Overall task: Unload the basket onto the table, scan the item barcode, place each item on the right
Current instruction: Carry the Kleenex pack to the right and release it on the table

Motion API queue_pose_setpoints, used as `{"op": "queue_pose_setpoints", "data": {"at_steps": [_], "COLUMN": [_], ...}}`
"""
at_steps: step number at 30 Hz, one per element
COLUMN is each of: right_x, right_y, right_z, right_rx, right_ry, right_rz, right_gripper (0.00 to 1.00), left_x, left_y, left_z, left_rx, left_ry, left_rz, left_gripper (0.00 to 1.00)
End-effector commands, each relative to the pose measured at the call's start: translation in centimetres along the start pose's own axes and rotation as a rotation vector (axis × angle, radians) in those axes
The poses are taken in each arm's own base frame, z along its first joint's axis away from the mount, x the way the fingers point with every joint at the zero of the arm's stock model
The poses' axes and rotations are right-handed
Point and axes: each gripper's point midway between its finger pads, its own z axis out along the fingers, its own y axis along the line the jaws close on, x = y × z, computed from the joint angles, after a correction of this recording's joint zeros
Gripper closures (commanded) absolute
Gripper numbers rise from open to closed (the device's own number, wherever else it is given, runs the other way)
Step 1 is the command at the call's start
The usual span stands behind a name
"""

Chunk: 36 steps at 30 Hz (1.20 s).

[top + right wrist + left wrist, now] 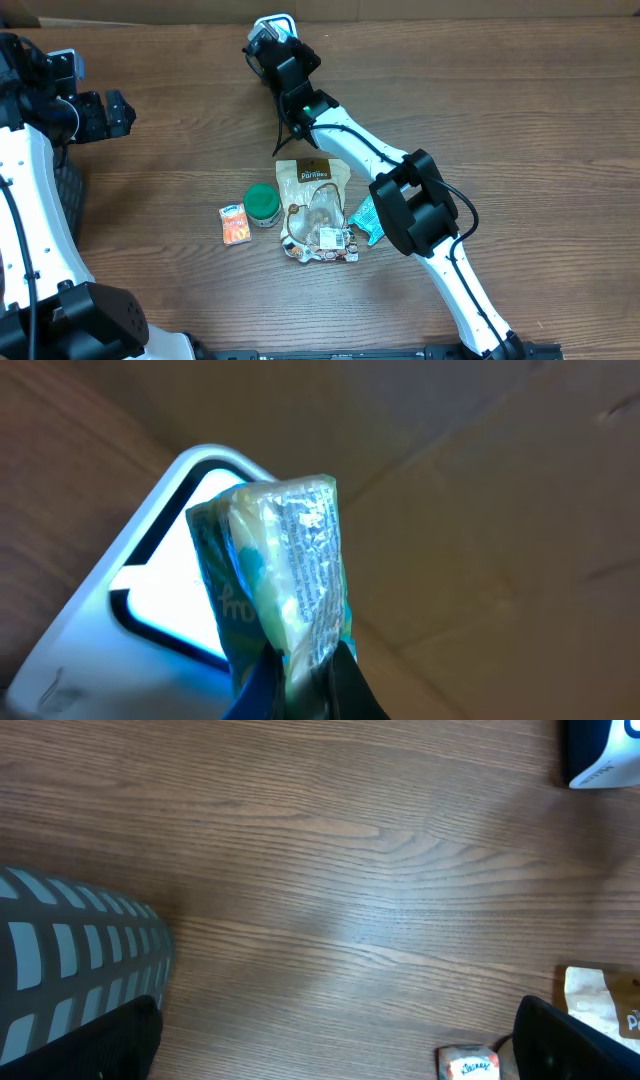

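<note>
Grip check: right gripper (pixel 300 678) is pinched shut on the bottom end of the green packet (pixel 285 560), crinkly wrapper standing up out of the fingers. In my right wrist view the packet sits right in front of the scanner (pixel 85 625), white housing, window lit; can't tell if they touch. Overhead I see that arm stretched to the far side of the table (pixel 520 110), scanner at its tip. Left gripper (pixel 103 112) hangs at the left side, jaws wide apart, well away from the items. Mid-table cluster: brown pouch (pixel 312 178), green-lidded jar (pixel 262 203) just left of it, small orange box (pixel 235 225) beside the jar, clear window toward the pouch's near end, teal packet (pixel 366 218) partly under the right arm
</note>
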Motion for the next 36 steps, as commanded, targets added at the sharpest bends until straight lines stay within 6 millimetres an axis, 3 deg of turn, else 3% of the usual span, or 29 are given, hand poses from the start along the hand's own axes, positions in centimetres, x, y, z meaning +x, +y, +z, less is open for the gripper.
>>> {"op": "queue_pose_setpoints", "data": {"at_steps": [1,8,11,13,15,18,23,27,30,33,36], "right_x": [-6.7,-11.7,-11.7,-10.5,-8.0,-2.3,10.9,19.7,24.9,29.8,33.3], "right_y": [-6.8,-12.8,-14.8,-16.1,-18.0,-20.9,-23.7,-23.9,-23.1,-21.7,-20.4], "right_z": [-4.3,-13.5,-17.8,-20.2,-22.2,-23.9,-25.5,-25.6,-25.3,-24.9,-24.7], "right_rx": [0.017,-0.22,-0.379,-0.458,-0.486,-0.423,-0.247,-0.158,-0.116,-0.089,-0.078], "right_ry": [-0.118,-0.162,-0.119,-0.052,0.058,0.271,0.744,0.991,1.101,1.176,1.212], "right_rz": [0.19,0.434,0.588,0.691,0.797,0.944,1.131,1.193,1.241,1.293,1.343], "right_gripper": [0.96,0.96,0.96,0.96,0.96,0.96,0.96,0.96,0.96,0.96,0.96], "left_x": [-0.4,-0.4,-0.4,-0.4,-0.4,-0.4,-0.4,-0.4,-0.4,-0.4,-0.4], "left_y": [0.2,0.2,0.2,0.2,0.2,0.2,0.2,0.2,0.2,0.2,0.2], "left_z": [-0.3,-0.3,-0.3,-0.3,-0.3,-0.3,-0.3,-0.3,-0.3,-0.3,-0.3], "left_rx": [0.005,0.005,0.005,0.005,0.005,0.005,0.005,0.005,0.005,0.005,0.005], "left_ry": [-0.014,-0.014,-0.014,-0.014,-0.014,-0.014,-0.014,-0.014,-0.014,-0.014,-0.014], "left_rz": [-0.017,-0.017,-0.017,-0.017,-0.017,-0.017,-0.017,-0.017,-0.017,-0.017,-0.017], "left_gripper": [0.0,0.0,0.01,0.01,0.01,0.0,0.01,0.01,0.0,0.0,0.01]}}
